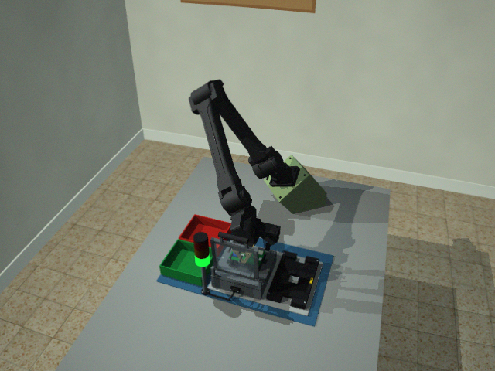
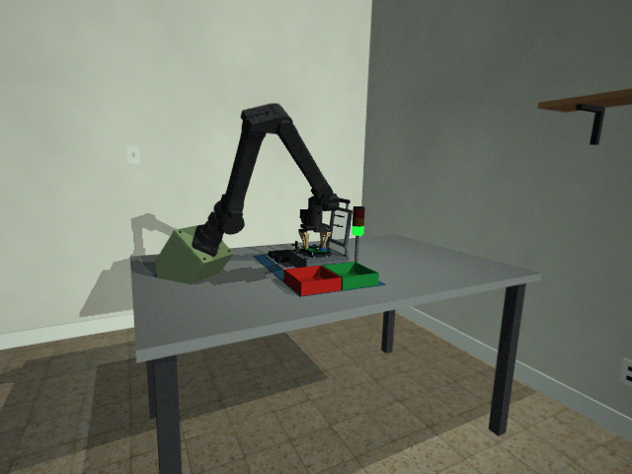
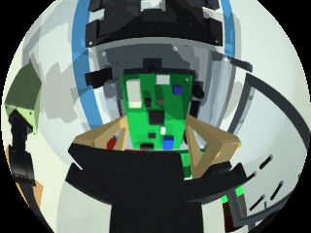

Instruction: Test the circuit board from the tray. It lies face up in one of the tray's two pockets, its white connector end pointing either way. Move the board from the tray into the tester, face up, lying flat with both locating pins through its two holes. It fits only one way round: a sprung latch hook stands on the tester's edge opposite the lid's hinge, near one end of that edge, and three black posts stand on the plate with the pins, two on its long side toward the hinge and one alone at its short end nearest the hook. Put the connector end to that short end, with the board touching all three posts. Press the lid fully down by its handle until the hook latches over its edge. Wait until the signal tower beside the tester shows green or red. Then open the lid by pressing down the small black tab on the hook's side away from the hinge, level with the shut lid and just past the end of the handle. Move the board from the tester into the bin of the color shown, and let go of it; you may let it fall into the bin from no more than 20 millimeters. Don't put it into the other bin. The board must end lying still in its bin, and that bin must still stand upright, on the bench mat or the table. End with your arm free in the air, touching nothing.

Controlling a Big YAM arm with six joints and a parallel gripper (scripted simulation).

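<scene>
Green light glows on the signal tower (image 1: 203,261), and the tester's clear lid (image 1: 236,259) stands raised, so by my reading the test is over and the step in hand is taking the board out for the green bin (image 1: 178,263). The gripper (image 3: 157,138) reaches down into the tester (image 1: 239,285) with its tan fingers closed on the long edges of the circuit board (image 3: 155,113), one on each side; they are gripping it. Whether the board sits on the plate or is already a little above it I cannot tell. It lies face up: a green rectangle with a white connector block near one corner, small black chips, a blue part and a grey patch. The next move calls for a straight lift, high enough to free the holes from the pins and to pass the posts, without knocking the open lid, then a carry past the red bin (image 1: 204,228) to the green one, and a low release there. The tray (image 1: 295,279) beside the tester shows dark pockets.
</scene>
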